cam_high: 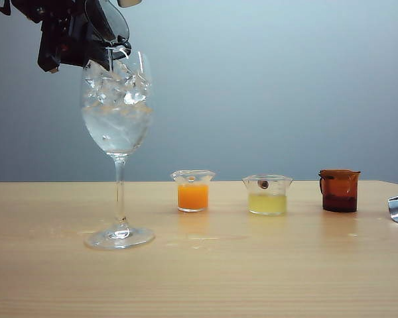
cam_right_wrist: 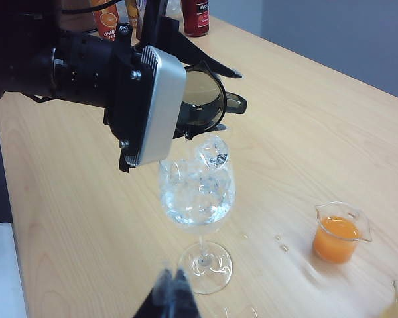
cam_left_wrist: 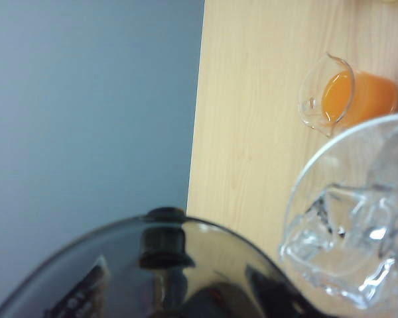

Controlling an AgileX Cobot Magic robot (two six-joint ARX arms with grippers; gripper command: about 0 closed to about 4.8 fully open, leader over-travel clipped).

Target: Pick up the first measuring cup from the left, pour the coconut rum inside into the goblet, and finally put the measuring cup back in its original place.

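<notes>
The left gripper point(cam_right_wrist: 205, 99) hangs high over the light wooden table point(cam_high: 265, 278), its jaws closed on the small smoky-grey glass measuring cup with a side handle point(cam_high: 107, 20). The cup is tipped steeply, its flared rim just above and touching the rim of the tall clear stemmed goblet point(cam_high: 117, 112), which stands upright on its round foot at the left of the table. The goblet's bowl holds ice cubes point(cam_high: 119, 89) piled up to the rim and clear, colourless coconut rum point(cam_high: 116, 132) in its lower half. In the left wrist view the dark cup point(cam_left_wrist: 166, 271) fills the foreground beside the goblet's bowl point(cam_left_wrist: 345, 225).

To the right of the goblet, a small clear cup of orange liquid point(cam_high: 193, 191), a clear cup of pale yellow liquid point(cam_high: 267, 194) and an amber-brown handled cup point(cam_high: 339, 190) stand apart in a row.

The right gripper point(cam_right_wrist: 171, 298) hovers high up, away from the goblet, its two dark fingertips blurred and pressed together with nothing between them
</notes>
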